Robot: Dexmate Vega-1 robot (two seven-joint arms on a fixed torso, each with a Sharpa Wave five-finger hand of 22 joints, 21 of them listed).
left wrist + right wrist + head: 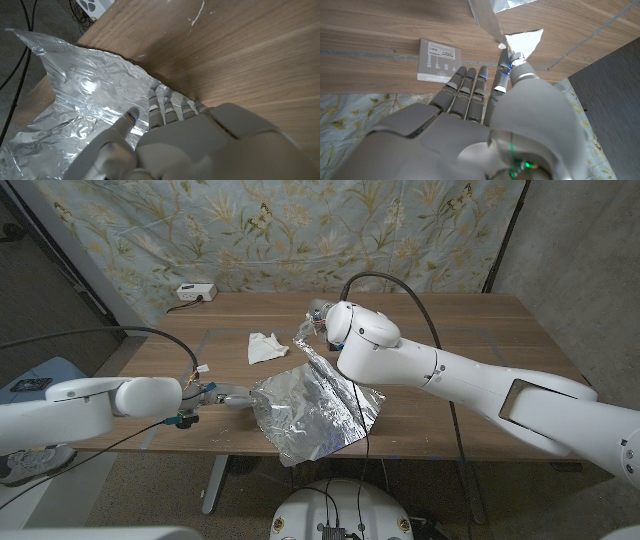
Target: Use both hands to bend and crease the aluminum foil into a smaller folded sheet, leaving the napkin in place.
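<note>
A crinkled sheet of aluminum foil (pixel 315 412) lies at the table's front middle, its near part hanging over the front edge. My right hand (pixel 320 320) pinches the foil's far corner (pixel 520 42) between thumb and a finger and holds it raised above the table, so a strip of foil (pixel 312 352) slopes up to it. At the sheet's left edge my left hand (pixel 232 395) has its fingertips (pixel 164 102) and thumb on the foil (pixel 85 95), fingers stretched out. The white napkin (pixel 266 346) lies crumpled on the wood behind the foil, left of the raised corner.
A small white box (pixel 195 292) with a cable sits at the table's back left edge; the white box in the right wrist view is a different one (pixel 438 60). A patterned curtain hangs behind the wooden table (pixel 470 330). Bare wood spreads to the right.
</note>
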